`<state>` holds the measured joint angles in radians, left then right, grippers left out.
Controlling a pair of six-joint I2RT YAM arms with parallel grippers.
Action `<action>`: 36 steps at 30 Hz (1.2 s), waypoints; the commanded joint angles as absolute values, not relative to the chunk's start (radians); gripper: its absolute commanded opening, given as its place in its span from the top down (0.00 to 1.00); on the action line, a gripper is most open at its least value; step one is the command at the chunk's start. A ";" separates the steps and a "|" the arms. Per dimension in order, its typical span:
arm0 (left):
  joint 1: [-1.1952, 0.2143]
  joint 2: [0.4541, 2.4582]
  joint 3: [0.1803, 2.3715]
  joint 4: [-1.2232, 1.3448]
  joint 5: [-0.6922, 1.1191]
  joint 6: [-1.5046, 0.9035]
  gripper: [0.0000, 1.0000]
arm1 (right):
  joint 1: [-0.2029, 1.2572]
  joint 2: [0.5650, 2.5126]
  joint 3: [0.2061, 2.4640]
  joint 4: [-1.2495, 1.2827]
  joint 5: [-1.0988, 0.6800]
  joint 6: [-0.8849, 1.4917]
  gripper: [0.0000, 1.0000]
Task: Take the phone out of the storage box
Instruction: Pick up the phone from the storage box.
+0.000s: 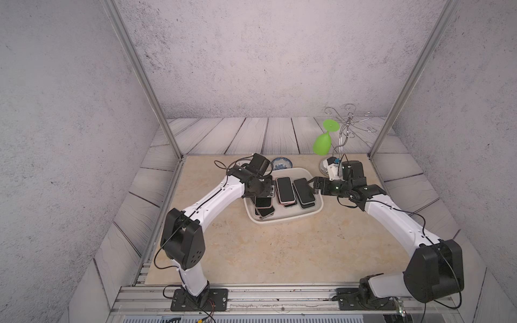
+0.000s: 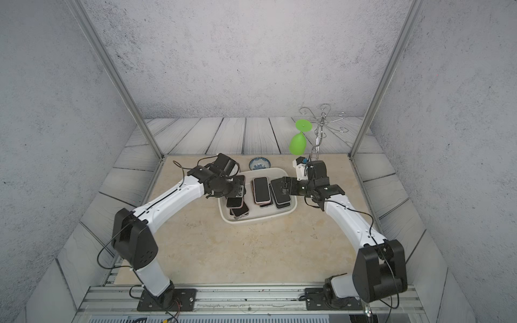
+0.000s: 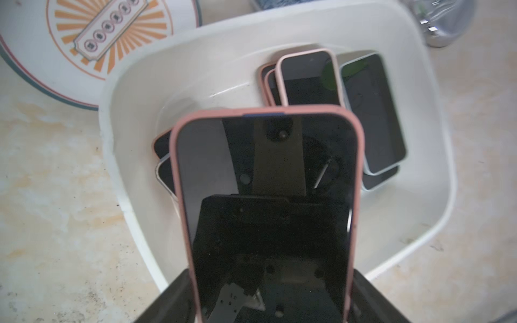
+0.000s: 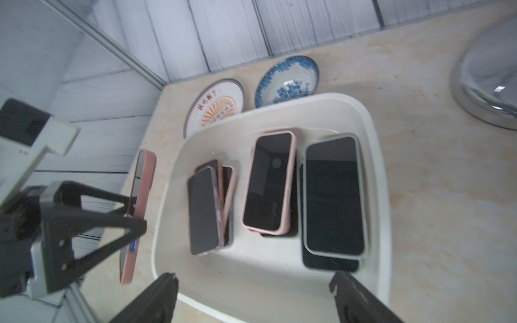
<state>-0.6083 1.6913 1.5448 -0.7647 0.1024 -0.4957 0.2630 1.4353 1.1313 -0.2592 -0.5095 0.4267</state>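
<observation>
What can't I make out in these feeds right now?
- Grip of left pincer on pink phone: left arm hides it in both top views; phone covers it in left wrist view.
- Lower phones in box: top phones cover them in every view.
- Plate: left arm mostly hides it in both top views; frame edge cuts it in left wrist view.

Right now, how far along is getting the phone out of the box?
Done: the left hand grips a pink phone, lifted above the stacks. Under way: it hangs by the box rim, not yet set down. Left: carry it clear and lay it on the table. The right hand hovers open over the box, empty.
</observation>
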 commanded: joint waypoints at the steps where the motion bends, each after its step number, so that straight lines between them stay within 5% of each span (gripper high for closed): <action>1: -0.615 1.634 1.490 -0.745 0.213 -0.430 0.63 | 0.282 1.522 1.212 -0.110 -0.703 0.606 0.11; 20: -0.618 1.564 1.420 -0.706 0.209 -0.439 0.67 | 0.549 1.807 1.399 -0.183 -0.707 0.669 0.30; 24: -0.619 1.571 1.415 -0.693 0.204 -0.439 0.67 | 0.578 1.829 1.410 -0.181 -0.743 0.676 0.49; 26: -0.618 1.568 1.412 -0.686 0.201 -0.440 0.68 | 0.579 1.835 1.405 -0.166 -0.785 0.687 0.73; 28: -0.617 1.561 1.409 -0.686 0.193 -0.441 0.67 | 0.571 1.821 1.395 -0.179 -0.800 0.679 0.86; 29: -0.615 1.553 1.408 -0.688 0.190 -0.441 0.61 | 0.565 1.808 1.389 -0.192 -0.806 0.668 0.94; 33: -0.579 1.468 1.393 -0.695 0.185 -0.446 0.13 | 0.543 1.703 1.362 -0.365 -0.793 0.536 1.00; 36: -0.510 1.347 1.355 -0.695 0.213 -0.438 0.05 | 0.528 1.589 1.260 -0.456 -0.752 0.472 1.00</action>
